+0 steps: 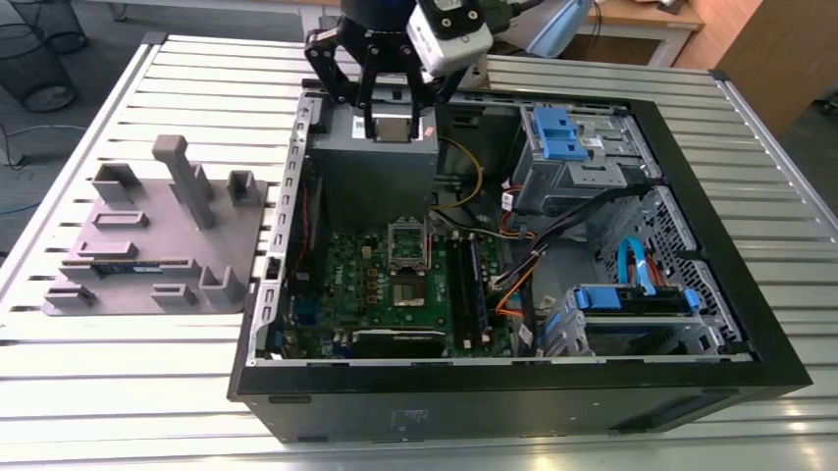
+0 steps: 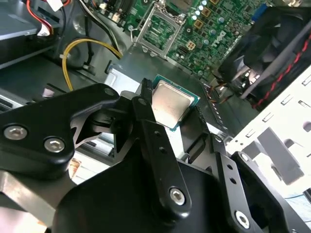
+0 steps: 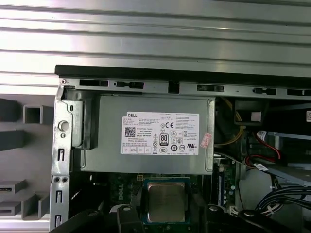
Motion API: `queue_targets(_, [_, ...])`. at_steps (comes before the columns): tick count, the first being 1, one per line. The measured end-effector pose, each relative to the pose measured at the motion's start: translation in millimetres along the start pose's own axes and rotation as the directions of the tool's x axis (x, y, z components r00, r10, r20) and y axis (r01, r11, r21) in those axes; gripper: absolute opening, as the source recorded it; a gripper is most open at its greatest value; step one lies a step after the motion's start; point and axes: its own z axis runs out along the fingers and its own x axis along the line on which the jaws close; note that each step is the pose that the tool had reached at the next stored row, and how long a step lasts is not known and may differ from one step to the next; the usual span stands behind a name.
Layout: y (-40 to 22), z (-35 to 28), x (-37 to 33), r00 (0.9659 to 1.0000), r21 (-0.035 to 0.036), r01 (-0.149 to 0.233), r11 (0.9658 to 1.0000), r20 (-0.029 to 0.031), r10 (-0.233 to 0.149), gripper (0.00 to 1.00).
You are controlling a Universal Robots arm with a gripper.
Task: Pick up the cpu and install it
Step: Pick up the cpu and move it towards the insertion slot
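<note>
The cpu [image 2: 170, 103], a flat silver-topped square with a thin green rim, is held by its edges between my black fingers [image 2: 144, 104]. My gripper [image 2: 171, 110] is shut on it. In the first wrist view the cpu [image 3: 166, 200] hangs in my gripper [image 3: 166, 209] just past the edge of the grey power supply [image 3: 155, 136]. In the exterior view my gripper [image 1: 392, 118] hovers over the far end of the open computer case [image 1: 681, 196], above the power supply [image 1: 380, 162]. The motherboard's socket [image 1: 411, 291], its metal frame [image 1: 407, 235] raised, lies nearer the camera than my gripper.
A grey fixture tray [image 1: 144, 235] with upright posts sits outside the case at the exterior view's left, with a green memory stick [image 1: 125, 265] on it. Blue drive cages [image 1: 563, 137], cable bundles [image 1: 524, 265] and a yellow cable [image 2: 87, 48] crowd the case.
</note>
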Motion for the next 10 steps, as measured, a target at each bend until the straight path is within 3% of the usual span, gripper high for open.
queue_targets(7, [-0.1,0.5,-10.6,1.0000,0.0000,0.000,1.0000,0.0000,0.000,0.47])
queue_targets(10, [-0.2,0.6,-11.6,1.0000,0.0000,0.000,1.0000,0.0000,0.000,0.47])
